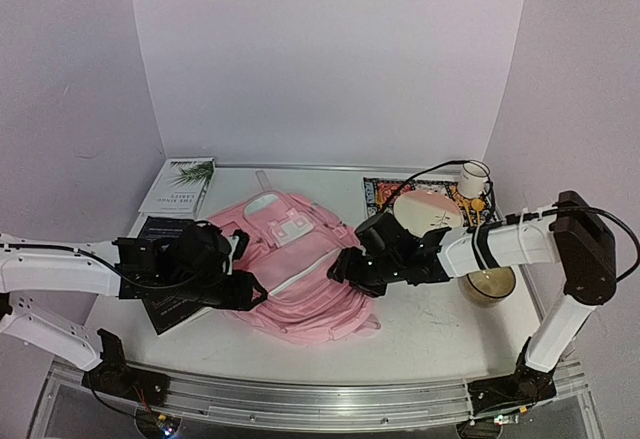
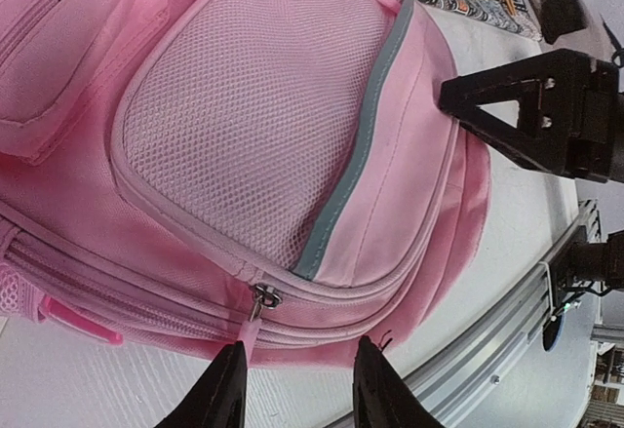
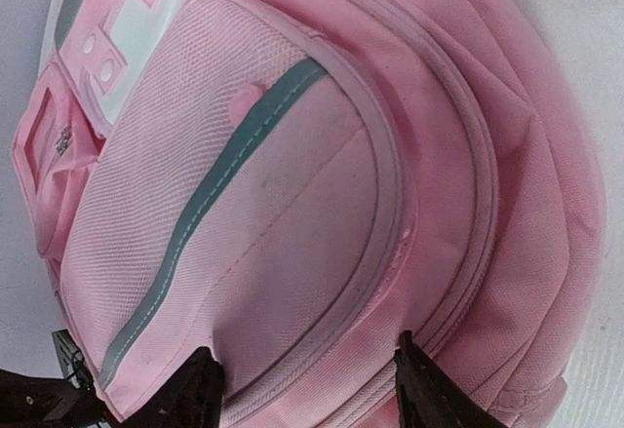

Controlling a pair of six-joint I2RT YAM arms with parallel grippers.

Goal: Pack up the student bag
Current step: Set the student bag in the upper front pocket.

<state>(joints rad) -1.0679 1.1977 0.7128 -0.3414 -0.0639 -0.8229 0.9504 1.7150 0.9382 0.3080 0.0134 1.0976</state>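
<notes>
The student bag (image 1: 300, 259) is a soft pink backpack lying flat in the middle of the table. My left gripper (image 1: 248, 291) is at the bag's near-left edge. In the left wrist view the left gripper (image 2: 300, 374) is open, its fingers straddling that edge of the student bag (image 2: 292, 106), and a metal zip slider (image 2: 263, 298) with a pink pull tab hangs just beside the left finger. My right gripper (image 1: 343, 267) is at the bag's right side. In the right wrist view the right gripper (image 3: 307, 369) is open wide, its fingertips resting on the seams of the front pocket of the student bag (image 3: 292, 204).
A white book (image 1: 178, 187) lies at the back left and a black book (image 1: 163, 234) lies under my left arm. At the back right are a patterned mat (image 1: 380, 191), a round white case (image 1: 425, 212) and a white mug (image 1: 474, 177). A tan bowl (image 1: 490, 286) stands under the right arm.
</notes>
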